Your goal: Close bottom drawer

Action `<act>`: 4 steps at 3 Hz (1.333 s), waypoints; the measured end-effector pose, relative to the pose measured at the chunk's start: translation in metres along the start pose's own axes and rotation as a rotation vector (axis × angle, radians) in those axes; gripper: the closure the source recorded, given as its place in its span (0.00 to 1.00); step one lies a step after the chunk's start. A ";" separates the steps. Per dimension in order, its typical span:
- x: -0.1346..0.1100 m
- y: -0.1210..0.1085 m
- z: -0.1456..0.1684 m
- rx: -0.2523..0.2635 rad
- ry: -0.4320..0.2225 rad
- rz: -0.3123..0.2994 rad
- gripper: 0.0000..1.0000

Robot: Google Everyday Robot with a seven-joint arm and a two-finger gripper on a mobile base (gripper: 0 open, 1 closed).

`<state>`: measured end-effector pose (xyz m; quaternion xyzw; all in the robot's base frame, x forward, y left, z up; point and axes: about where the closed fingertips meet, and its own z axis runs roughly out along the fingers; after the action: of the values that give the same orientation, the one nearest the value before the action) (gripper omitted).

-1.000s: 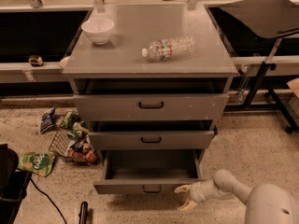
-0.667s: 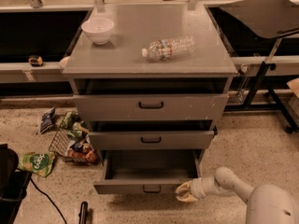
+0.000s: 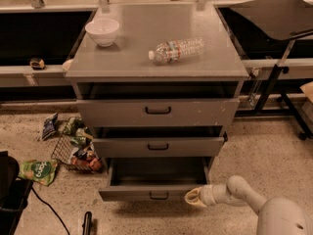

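The grey metal cabinet (image 3: 156, 58) stands in the middle of the camera view with all three drawers pulled out to some degree. The bottom drawer (image 3: 146, 194) is pulled out the furthest; its narrow front carries a small black handle (image 3: 158, 196) and its inside looks empty. The middle drawer (image 3: 158, 147) and the tall top drawer (image 3: 157, 111) stick out a little. My gripper (image 3: 194, 198) is low at the right end of the bottom drawer's front, touching or nearly touching it. My white arm (image 3: 244, 194) comes in from the lower right.
A white bowl (image 3: 102, 32) and a lying plastic bottle (image 3: 176, 50) sit on the cabinet top. A wire basket with snack packs (image 3: 76, 151) and loose bags (image 3: 39, 170) lie on the floor at left. A black stand (image 3: 279, 77) is at right.
My gripper has moved slightly in toward the cabinet, from just below the drawer's lower right corner to the right end of its front. The drawer looks a little less far out than before.
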<state>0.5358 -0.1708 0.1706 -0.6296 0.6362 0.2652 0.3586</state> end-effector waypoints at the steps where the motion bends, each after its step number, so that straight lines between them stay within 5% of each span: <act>1: 0.006 -0.015 -0.003 0.046 -0.024 0.021 0.63; 3: 0.008 -0.025 -0.010 0.082 -0.049 0.025 0.16; 4: 0.007 -0.034 -0.016 0.114 -0.092 0.031 0.00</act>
<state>0.5682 -0.1897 0.1785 -0.5855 0.6427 0.2626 0.4186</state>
